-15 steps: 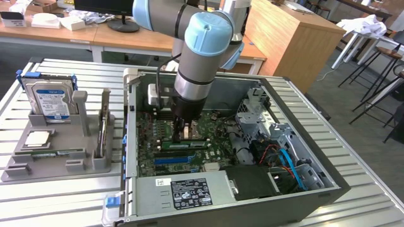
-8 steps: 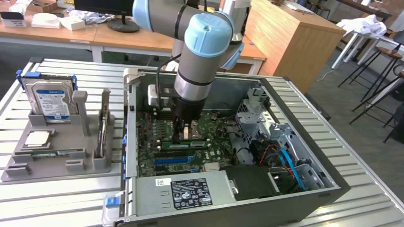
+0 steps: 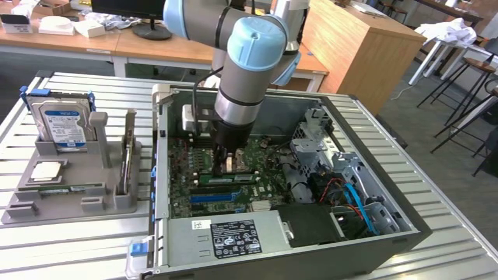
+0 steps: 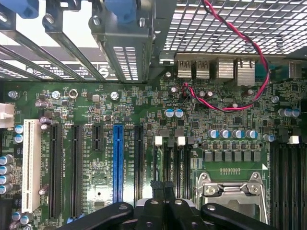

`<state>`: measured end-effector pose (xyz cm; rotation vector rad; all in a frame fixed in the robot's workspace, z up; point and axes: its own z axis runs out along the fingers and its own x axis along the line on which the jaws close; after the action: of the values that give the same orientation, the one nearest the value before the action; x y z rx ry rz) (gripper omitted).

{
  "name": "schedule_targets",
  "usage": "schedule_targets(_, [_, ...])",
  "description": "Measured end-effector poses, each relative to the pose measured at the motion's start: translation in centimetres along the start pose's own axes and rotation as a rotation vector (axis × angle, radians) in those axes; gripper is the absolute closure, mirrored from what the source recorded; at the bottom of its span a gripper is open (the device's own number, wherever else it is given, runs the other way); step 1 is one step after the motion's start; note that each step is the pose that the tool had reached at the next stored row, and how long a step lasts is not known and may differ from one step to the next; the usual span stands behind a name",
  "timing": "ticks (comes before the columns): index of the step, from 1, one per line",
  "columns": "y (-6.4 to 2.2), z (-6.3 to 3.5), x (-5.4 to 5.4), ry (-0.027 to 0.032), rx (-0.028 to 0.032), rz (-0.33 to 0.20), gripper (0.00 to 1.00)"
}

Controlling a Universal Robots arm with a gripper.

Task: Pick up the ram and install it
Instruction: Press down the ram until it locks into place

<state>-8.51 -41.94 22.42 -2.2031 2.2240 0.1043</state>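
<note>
Hovering over the motherboard point(image 4: 144, 115) inside the open computer case point(image 3: 404, 227), end effector point(image 3: 226, 169) clenched, nothing visibly grasped

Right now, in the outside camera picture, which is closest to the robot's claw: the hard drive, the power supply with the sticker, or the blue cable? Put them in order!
The gripper is low over the motherboard inside the computer case.
1. Power supply: in the case's near corner, straight below the gripper in the picture.
2. Blue cable: inside the case, toward the exterior view's right.
3. Hard drive: outside the case, standing in the grey holder at the exterior view's left.
</note>
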Motion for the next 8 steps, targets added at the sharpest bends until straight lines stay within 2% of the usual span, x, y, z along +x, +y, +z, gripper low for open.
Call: schedule_targets(8, [-0.01, 0.21, 0.02, -0.0002, 0.0001, 0.000, 0.90])
